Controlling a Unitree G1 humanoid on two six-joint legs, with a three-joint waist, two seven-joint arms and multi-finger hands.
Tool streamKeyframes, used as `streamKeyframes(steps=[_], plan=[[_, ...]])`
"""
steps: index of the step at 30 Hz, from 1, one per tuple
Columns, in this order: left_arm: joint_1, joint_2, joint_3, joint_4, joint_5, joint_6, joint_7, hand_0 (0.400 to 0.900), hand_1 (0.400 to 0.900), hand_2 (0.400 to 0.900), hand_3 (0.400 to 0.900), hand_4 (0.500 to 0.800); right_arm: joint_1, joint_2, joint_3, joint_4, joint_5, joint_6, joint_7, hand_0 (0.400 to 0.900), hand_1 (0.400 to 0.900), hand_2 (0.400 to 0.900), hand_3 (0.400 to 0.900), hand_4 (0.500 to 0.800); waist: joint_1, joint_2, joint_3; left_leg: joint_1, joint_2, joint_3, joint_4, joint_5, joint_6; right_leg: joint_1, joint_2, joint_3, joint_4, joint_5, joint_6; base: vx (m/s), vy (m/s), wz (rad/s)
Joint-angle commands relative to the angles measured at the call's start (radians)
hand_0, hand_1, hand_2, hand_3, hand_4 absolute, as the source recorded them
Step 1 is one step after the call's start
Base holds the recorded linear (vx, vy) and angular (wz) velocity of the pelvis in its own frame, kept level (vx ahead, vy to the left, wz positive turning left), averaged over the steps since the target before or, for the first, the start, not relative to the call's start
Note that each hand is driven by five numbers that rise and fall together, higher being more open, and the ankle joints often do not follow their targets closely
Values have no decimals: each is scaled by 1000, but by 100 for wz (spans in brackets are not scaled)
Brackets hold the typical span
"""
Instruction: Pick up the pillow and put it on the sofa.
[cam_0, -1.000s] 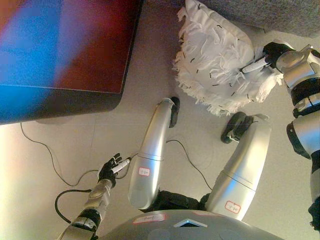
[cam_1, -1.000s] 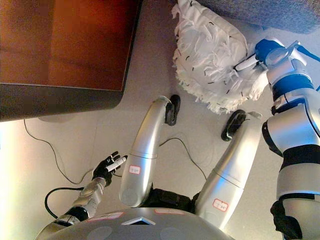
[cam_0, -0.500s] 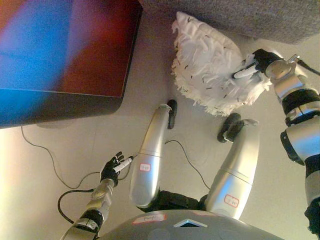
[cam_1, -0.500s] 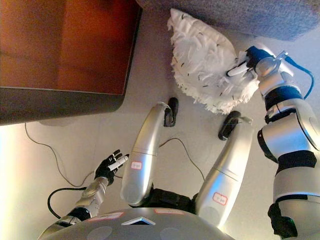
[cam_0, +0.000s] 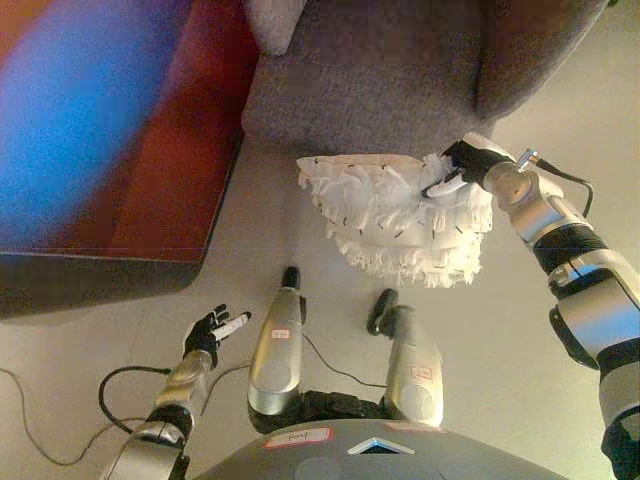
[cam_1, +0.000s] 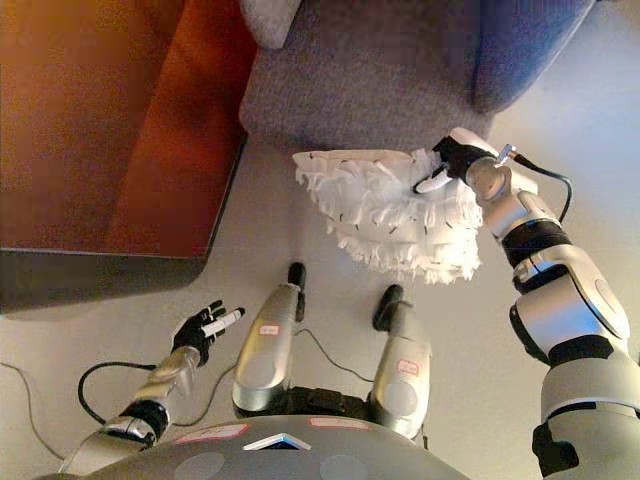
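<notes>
A white shaggy pillow (cam_0: 395, 215) with ragged fringes hangs off the floor in front of the grey sofa (cam_0: 370, 75). My right hand (cam_0: 462, 165) is shut on its upper right edge, fingers curled into the fabric. The pillow's top edge is about level with the front edge of the sofa seat. My left hand (cam_0: 208, 332) hangs low at the lower left, fingers relaxed and open, holding nothing.
A dark reddish-brown table (cam_1: 95, 150) fills the left side, its edge close to the sofa's left corner. A grey arm rises at the sofa's far left, and the sofa's other arm (cam_0: 530, 40) rises at the right. A thin cable (cam_0: 40, 445) lies on the floor at lower left.
The whole view has shifted, bringing the sofa seat into sight. My right hand has carried the pillow up off the floor toward the sofa's front edge. The left hand stays idle.
</notes>
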Motion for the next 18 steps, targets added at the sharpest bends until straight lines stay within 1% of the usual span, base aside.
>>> streamKeyframes(steps=[1,3,5,7,8,10,12,13,14,15,16,17,18], plan=[[38,19,3,83,103,8,38,900,900,900,900,800,-13,-68,-68,-188,11,-87,10,400,400,400,400,500,-6,-62,-141,47,11,-69,44,148,10,227,43,25,-232,27,-13,291,-261,-16],[43,9,7,89,127,21,36,900,900,900,900,800,8,-84,-78,-206,11,-93,23,400,400,400,400,500,-1,-81,-164,60,-7,-55,49,154,11,295,51,-3,-304,46,-16,278,-182,-14],[47,6,15,104,154,28,36,900,900,900,900,800,11,-93,-86,-193,15,-105,27,400,400,400,400,500,12,-83,-192,101,-41,-28,-23,139,14,353,67,-38,-359,55,-8,322,-131,-6],[46,10,16,109,171,33,26,900,900,900,900,800,2,-95,-90,-178,11,-104,25,400,400,400,400,500,26,-71,-214,108,-62,24,-114,158,9,397,94,-68,-395,55,-6,327,-102,6],[42,11,16,110,181,36,20,900,900,900,900,800,-4,-96,-93,-169,7,-102,25,400,400,400,400,500,38,-64,-222,93,-74,52,-155,181,3,426,112,-80,-415,51,-7,354,-108,9],[38,13,11,112,199,48,10,900,900,900,900,800,-17,-108,-101,-159,14,-100,23,400,400,400,400,500,61,-51,-235,48,-94,89,-204,239,-8,477,149,-88,-435,35,-14,405,-108,10],[42,19,7,112,206,55,7,900,900,900,900,800,-25,-129,-107,-154,38,-102,27,400,400,400,400,500,76,-44,-243,5,-106,134,-214,277,-9,513,177,-93,-431,9,-27,451,-102,15],[42,20,9,114,207,60,2,900,900,900,900,800,-29,-139,-112,-152,48,-107,32,400,400,400,400,500,78,-50,-250,-9,-114,165,-205,270,-16,535,182,-95,-420,-22,-33,450,-90,17],[38,22,9,115,206,63,2,900,900,900,900,800,-34,-143,-113,-147,47,-112,38,400,400,400,400,500,78,-52,-253,-17,-113,195,-194,265,-10,541,185,-101,-409,-38,-39,405,-65,16],[35,23,12,116,203,65,1,900,900,900,900,800,-38,-144,-113,-139,44,-119,42,400,400,400,400,500,78,-57,-255,-18,-115,213,-188,243,1,542,183,-102,-393,-54,-42,409,3,7],[29,24,27,126,218,74,-3,900,900,900,900,800,-40,-129,-116,-105,44,-151,44,400,400,400,400,500,79,-75,-263,11,-141,219,-201,149,56,546,169,-80,-332,-96,-32,359,41,-6],[25,28,33,134,233,77,-5,900,900,900,900,800,-36,-118,-123,-96,47,-157,41,400,400,400,400,500,88,-77,-270,15,-146,223,-205,137,93,550,166,-75,-290,-71,-18,418,56,-18],[22,37,42,144,250,73,-3,900,900,900,900,800,-29,-100,-129,-95,48,-158,38,400,400,400,400,500,96,-102,-280,36,-178,212,-209,108,136,562,135,-56,-187,17,46,326,71,-19]])
